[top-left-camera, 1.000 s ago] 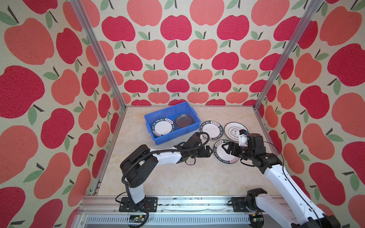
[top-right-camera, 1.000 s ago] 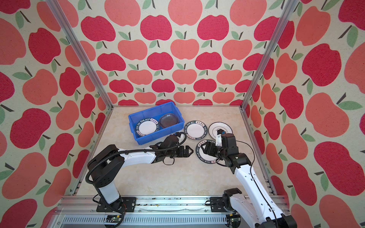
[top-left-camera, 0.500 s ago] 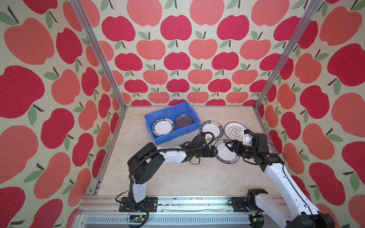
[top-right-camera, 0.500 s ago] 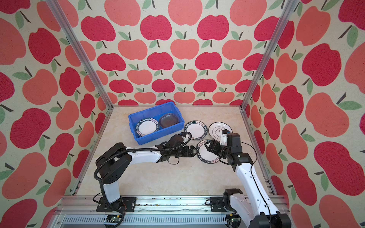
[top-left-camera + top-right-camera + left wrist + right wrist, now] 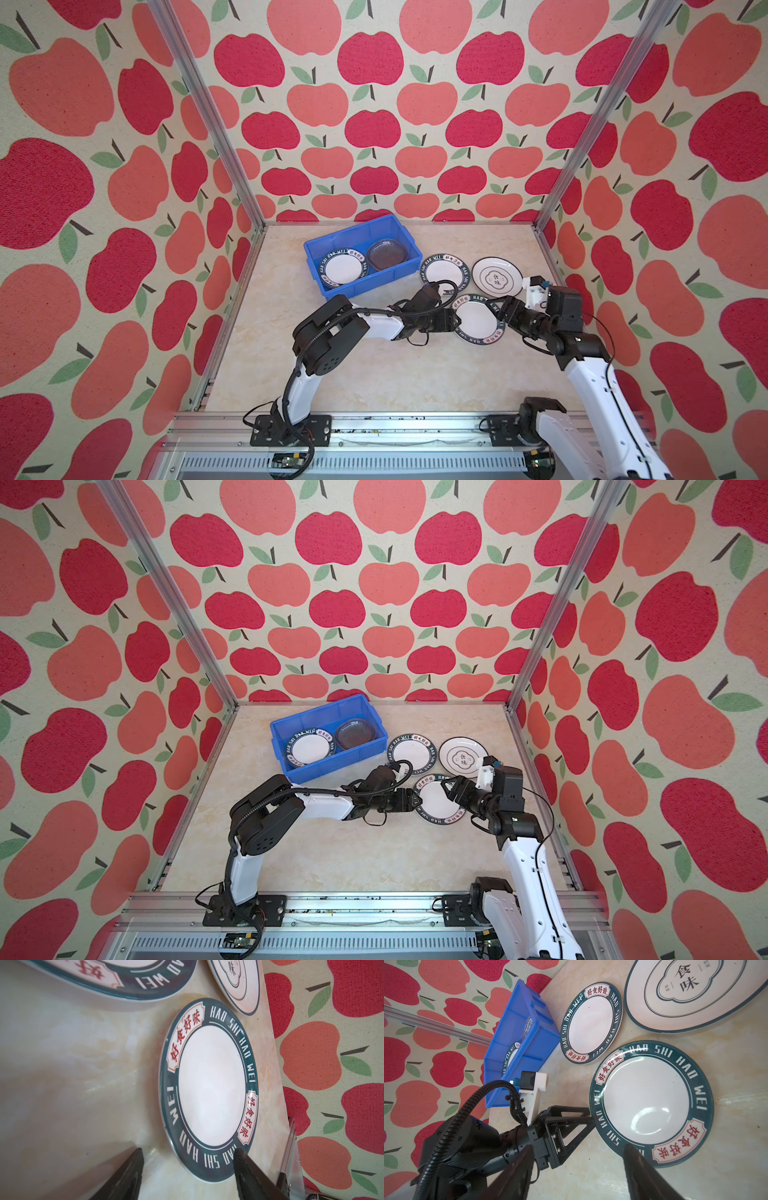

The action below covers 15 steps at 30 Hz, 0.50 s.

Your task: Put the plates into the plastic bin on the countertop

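1. Green-rimmed plate lies flat on the table, near the bin.
2. Left hand is open astride its rim, and right hand is wide and empty.
3. We'd brace the far edge and pinch the rim firmly before lifting.

You have bright, diffuse light in both top views: the desk carries no hard shadow, only a soft grey smudge beneath the left arm. The wide lens splays the aluminium posts toward 11 and 1 o'clock and swells the wallpaper apples at 9 and 3. In your left wrist view the lettered plate is crisp, while the left end effector shows its fingers as dark blurs, with a shadow dimming the desk beside them. In your right wrist view a white glare patch sits in that plate's well, and the right end effector blurs likewise.
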### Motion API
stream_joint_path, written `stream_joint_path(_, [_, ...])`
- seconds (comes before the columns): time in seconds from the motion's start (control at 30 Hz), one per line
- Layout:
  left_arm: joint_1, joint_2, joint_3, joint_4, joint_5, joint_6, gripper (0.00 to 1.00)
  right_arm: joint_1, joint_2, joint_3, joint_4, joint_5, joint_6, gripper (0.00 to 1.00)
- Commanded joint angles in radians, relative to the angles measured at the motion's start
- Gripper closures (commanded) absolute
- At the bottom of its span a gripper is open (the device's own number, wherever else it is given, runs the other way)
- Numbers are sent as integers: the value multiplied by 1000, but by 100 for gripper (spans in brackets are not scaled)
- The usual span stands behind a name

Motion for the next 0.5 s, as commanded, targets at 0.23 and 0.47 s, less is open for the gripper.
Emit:
stream_joint_path(0.23, [34,126,16,91,-5,-60,55,-8,-4,-39,-16,-28,-13,29])
stream_joint_path(0.47, [46,166,36,88,6,-60,64,-8,3,-50,7,-36,-9,29])
